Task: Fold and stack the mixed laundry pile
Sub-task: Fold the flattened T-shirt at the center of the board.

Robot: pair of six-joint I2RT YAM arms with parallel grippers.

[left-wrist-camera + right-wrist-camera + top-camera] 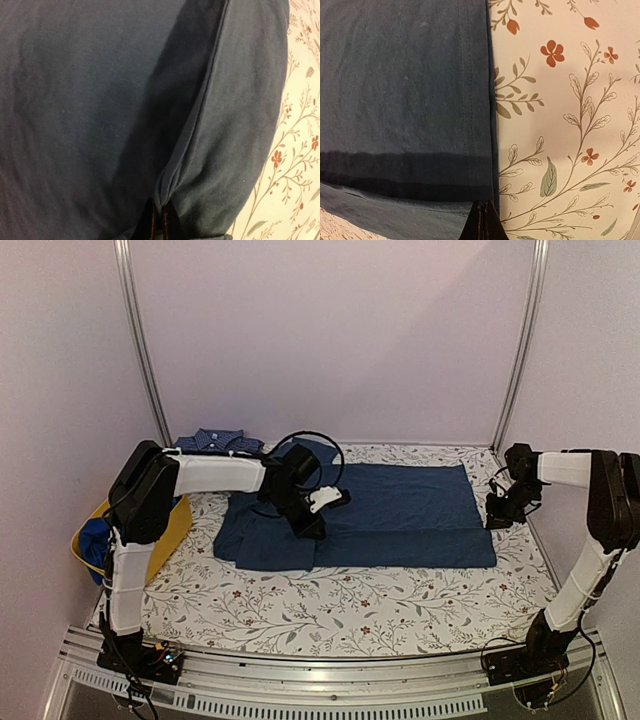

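A large dark navy-teal garment [400, 512] from the mixed laundry pile lies spread across the middle of the floral-covered table. My left gripper [314, 527] is down on its left part. In the left wrist view the left gripper [161, 222] is shut on a raised fold of that cloth [100, 100]. My right gripper [498, 517] is at the garment's right edge. In the right wrist view the right gripper [483, 222] is shut on the stitched hem [475, 125], and a lighter layer shows below it. A checked blue collared shirt [216, 440] lies at the back left.
A yellow tub [172, 532] stands at the table's left edge with a royal-blue piece [94, 540] in it. The floral table cover [350, 610] shows bare in front of the garment. Metal frame posts [140, 340] rise at both back corners.
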